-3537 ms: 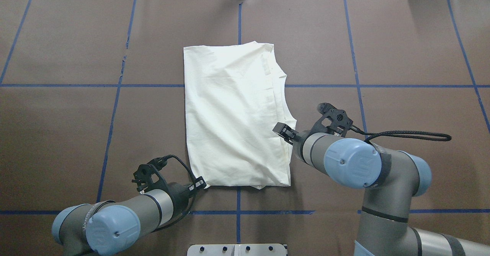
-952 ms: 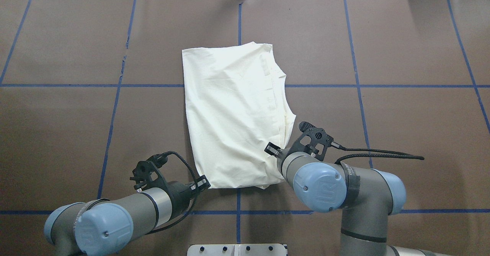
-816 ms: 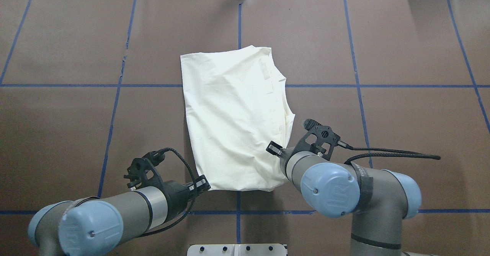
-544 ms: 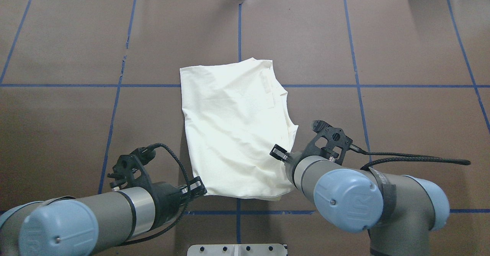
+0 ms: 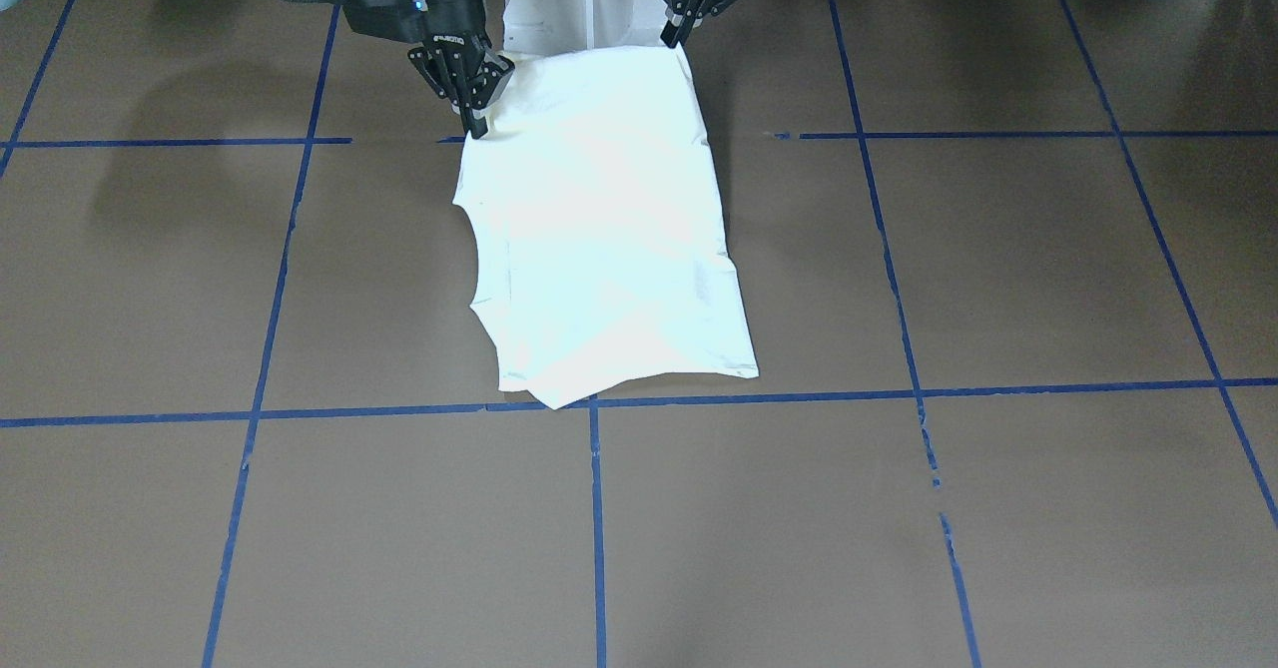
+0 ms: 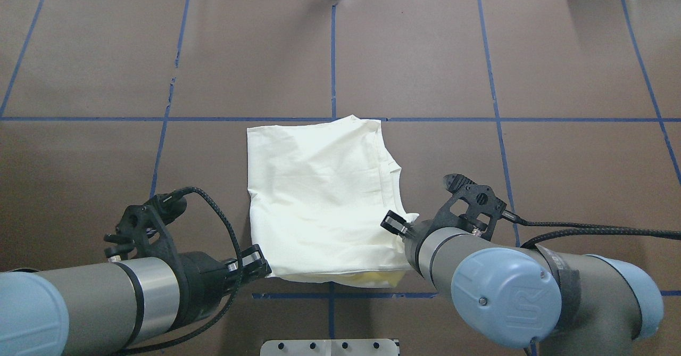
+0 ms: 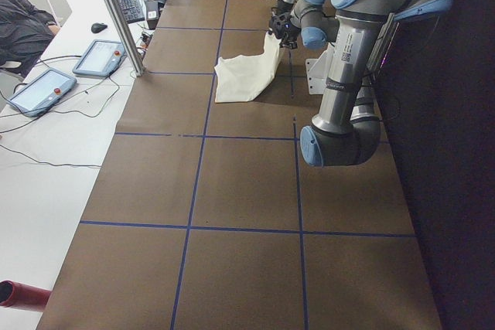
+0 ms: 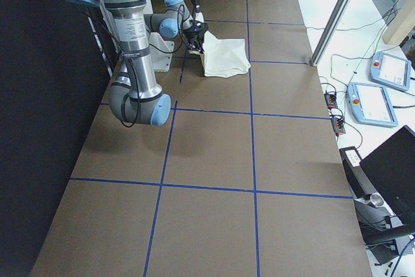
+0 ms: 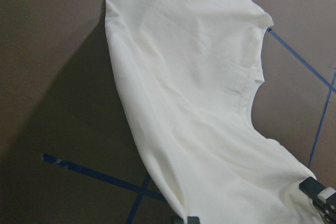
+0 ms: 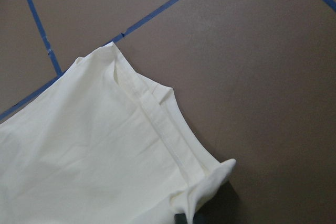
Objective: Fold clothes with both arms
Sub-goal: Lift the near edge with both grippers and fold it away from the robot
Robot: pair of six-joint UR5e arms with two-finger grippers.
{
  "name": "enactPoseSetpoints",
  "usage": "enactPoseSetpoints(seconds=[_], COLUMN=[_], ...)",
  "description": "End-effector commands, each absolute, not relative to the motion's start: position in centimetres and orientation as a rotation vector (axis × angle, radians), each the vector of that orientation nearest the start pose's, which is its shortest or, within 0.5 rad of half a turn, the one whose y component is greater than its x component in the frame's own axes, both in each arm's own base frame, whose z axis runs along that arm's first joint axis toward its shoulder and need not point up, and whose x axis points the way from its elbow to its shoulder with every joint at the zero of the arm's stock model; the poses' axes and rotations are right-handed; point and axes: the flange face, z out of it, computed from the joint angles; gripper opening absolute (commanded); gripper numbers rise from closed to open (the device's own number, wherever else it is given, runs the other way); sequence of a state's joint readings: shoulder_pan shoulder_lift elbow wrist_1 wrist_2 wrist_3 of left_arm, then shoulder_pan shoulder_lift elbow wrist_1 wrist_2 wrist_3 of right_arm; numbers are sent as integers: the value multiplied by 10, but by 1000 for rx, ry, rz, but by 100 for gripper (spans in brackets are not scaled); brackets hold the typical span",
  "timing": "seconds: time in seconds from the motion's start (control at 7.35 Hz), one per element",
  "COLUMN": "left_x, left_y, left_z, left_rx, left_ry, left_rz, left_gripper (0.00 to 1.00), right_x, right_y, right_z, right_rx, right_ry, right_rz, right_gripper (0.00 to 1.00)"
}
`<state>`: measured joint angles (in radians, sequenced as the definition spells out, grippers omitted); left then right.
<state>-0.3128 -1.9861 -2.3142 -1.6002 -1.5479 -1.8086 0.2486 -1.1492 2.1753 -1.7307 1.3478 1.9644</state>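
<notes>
The clothes [image 6: 319,201] are one plain cream shirt, folded into a tall rectangle with the print hidden. It lies on the brown table, its far edge at the blue cross line. My left gripper [image 6: 256,261] is shut on the near left corner. My right gripper [image 6: 396,223] is shut on the near right edge by the folded seams. In the front-facing view the left gripper [image 5: 675,34] and right gripper [image 5: 475,117] hold the near end of the clothes [image 5: 599,229] raised off the table, while the far end rests flat. The left wrist view shows the clothes [image 9: 199,103] sloping down away from the gripper.
The white pedestal base [image 6: 330,347] stands just behind the lifted edge. Blue tape lines [image 6: 333,52] grid the brown table. Off the table's far side are teach pendants [image 7: 42,86] on a white bench and a metal post [image 7: 116,13].
Both arms have drawn back toward the robot's base, dragging the shirt with them. Its far edge slid from beyond the blue cross line to that line. Both grippers kept their hold.
</notes>
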Motion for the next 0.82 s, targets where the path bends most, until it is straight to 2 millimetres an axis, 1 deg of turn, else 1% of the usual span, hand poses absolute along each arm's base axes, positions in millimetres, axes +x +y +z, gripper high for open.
enactPoseSetpoints(seconds=[0.0, 0.14, 0.27, 0.41, 0.54, 0.68], left_x=[401, 409, 423, 440, 460, 475], left_y=[-354, -384, -403, -416, -430, -439], left_z=[147, 156, 161, 175, 195, 210], left_rx=[162, 195, 212, 213, 214, 219], left_ry=[1109, 1065, 1028, 1012, 999, 1002], left_rz=[-470, -483, -475, -476, -481, -474], left_gripper=[0, 0, 0, 0, 0, 0], right_x=[-483, -495, -513, -540, -562, -574], right_y=[-341, -367, -386, -407, -421, -430], right_z=[197, 202, 204, 217, 239, 255], right_rx=[179, 188, 197, 204, 225, 229], right_ry=[-841, -803, -783, -809, -829, -814], right_rz=[750, 770, 779, 788, 752, 750], right_gripper=[0, 0, 0, 0, 0, 0])
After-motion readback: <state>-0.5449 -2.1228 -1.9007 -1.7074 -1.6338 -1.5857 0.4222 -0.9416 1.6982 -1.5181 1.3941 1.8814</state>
